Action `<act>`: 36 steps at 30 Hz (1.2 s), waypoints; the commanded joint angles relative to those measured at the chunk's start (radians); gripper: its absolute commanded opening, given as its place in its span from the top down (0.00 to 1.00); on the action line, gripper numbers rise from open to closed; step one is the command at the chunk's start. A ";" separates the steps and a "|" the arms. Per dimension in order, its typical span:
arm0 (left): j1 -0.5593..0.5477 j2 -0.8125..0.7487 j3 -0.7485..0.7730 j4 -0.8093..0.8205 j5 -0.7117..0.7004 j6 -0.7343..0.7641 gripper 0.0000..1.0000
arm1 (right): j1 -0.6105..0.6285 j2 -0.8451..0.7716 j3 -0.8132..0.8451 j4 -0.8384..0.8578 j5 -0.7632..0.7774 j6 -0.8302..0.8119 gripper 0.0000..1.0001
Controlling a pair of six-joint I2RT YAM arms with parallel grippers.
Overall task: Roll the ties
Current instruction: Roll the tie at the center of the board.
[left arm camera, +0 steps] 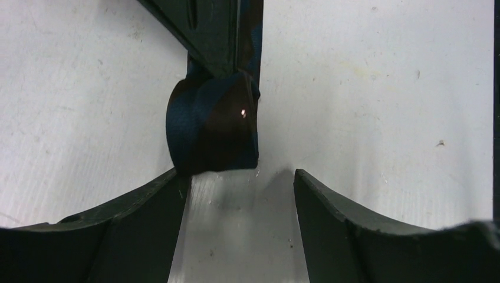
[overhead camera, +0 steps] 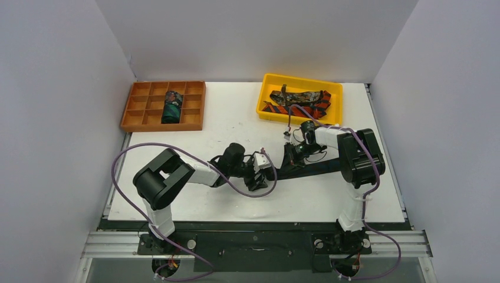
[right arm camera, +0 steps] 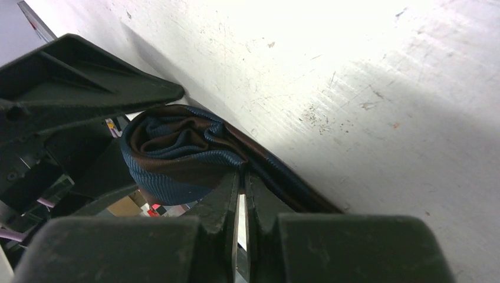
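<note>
A navy tie with dark brown stripes (overhead camera: 315, 170) lies across the table's middle, its end wound into a loose roll (left arm camera: 212, 127). My right gripper (right arm camera: 243, 177) is shut on the tie right beside the roll (right arm camera: 177, 153); it also shows in the top view (overhead camera: 289, 158). My left gripper (left arm camera: 239, 177) is open, with the roll just ahead of its fingertips and close to the left one; it also shows in the top view (overhead camera: 257, 175). A red-orange striped tie (overhead camera: 277, 109) and a mottled brown tie (overhead camera: 301, 96) lie in the yellow tray. A dark teal roll (overhead camera: 172, 106) sits in the compartment tray.
The yellow tray (overhead camera: 265, 88) stands at the back right and the orange compartment tray (overhead camera: 134, 109) at the back left. Purple cables (overhead camera: 118, 159) loop from both arms. White walls close the table on three sides.
</note>
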State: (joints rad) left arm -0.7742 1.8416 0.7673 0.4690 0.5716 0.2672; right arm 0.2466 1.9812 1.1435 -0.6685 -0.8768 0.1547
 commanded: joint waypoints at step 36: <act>-0.021 0.132 0.170 0.103 0.075 -0.085 0.59 | 0.051 0.062 -0.015 0.058 0.292 -0.060 1.00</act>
State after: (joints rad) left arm -0.7712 1.9408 0.8902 0.5289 0.6361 0.1463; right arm 0.2657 1.9774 1.1622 -0.6907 -0.8379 0.1516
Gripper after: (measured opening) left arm 0.413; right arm 0.009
